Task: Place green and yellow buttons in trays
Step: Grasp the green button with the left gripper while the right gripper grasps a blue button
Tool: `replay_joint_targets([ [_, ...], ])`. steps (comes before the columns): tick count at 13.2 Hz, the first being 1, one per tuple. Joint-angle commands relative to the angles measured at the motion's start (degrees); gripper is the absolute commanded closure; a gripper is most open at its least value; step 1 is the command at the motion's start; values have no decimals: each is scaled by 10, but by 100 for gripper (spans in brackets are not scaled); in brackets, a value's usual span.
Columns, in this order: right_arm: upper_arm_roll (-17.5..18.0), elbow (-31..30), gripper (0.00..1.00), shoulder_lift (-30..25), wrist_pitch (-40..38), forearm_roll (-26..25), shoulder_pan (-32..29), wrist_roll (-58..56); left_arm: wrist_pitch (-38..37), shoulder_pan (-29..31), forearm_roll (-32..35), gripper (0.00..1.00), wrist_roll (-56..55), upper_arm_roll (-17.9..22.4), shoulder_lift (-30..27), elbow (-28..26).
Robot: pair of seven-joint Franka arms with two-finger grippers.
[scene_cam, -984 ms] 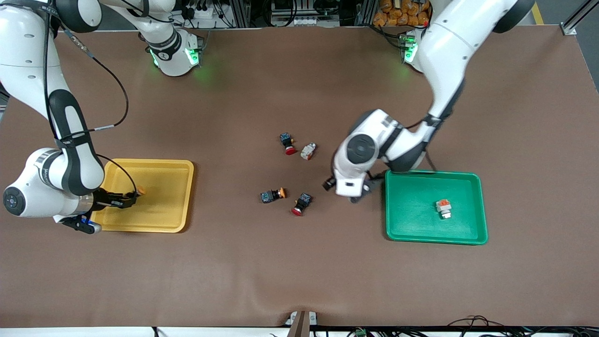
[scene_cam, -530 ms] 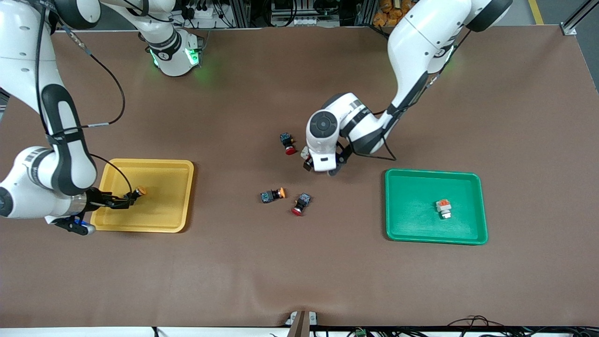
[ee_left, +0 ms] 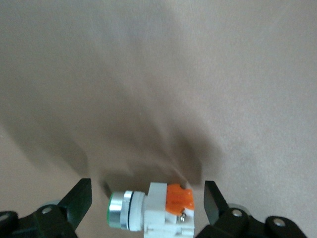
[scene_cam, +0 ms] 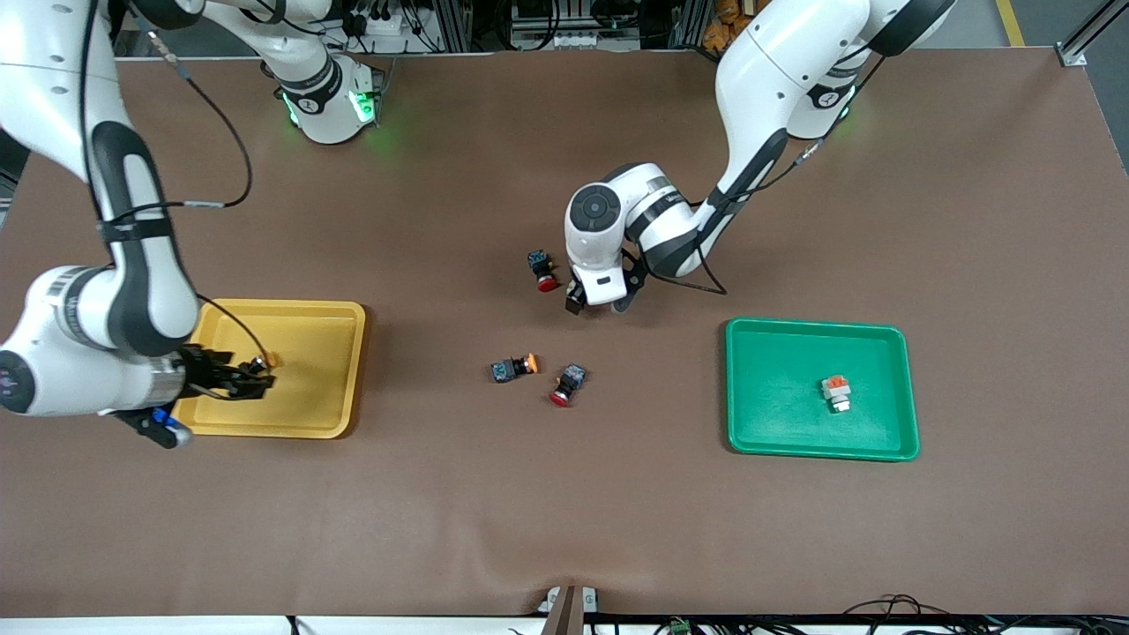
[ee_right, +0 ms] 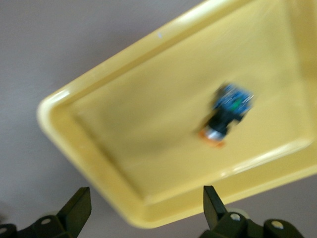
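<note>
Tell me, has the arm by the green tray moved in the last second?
Yes. The left gripper swung away from the green tray toward the table's middle, over the white-bodied button.

This is a robotics lab or test workshop. Two white robot arms (scene_cam: 750, 79) are bolted along the 12 o'clock edge of a brown-covered table (scene_cam: 564, 511), with aluminium framing (scene_cam: 459, 22), cables (scene_cam: 891, 608) and power strips (scene_cam: 388, 22) crowding its margins.

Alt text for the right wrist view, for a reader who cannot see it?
A dark-bodied button with an orange-yellow cap lies inside the yellow tray, seen from above. The right gripper hangs over the tray, fingers open and empty, with brown table around the tray.
</note>
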Motion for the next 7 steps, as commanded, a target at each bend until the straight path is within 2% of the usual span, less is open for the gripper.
replay_joint_targets([
  [1, -3, -5, 0, -14, 0, 50, 46, 120, 36, -4, 25, 0, -43, 5, -17, -29],
  [6, -3, 2, 0, -13, 42, 58, 133, 312, 49, -5, 27, 0, -49, 5, -14, -34],
  [7, -3, 1, 0, -11, 59, 58, 148, 371, 50, -6, 27, 7, -49, 5, -13, -34],
])
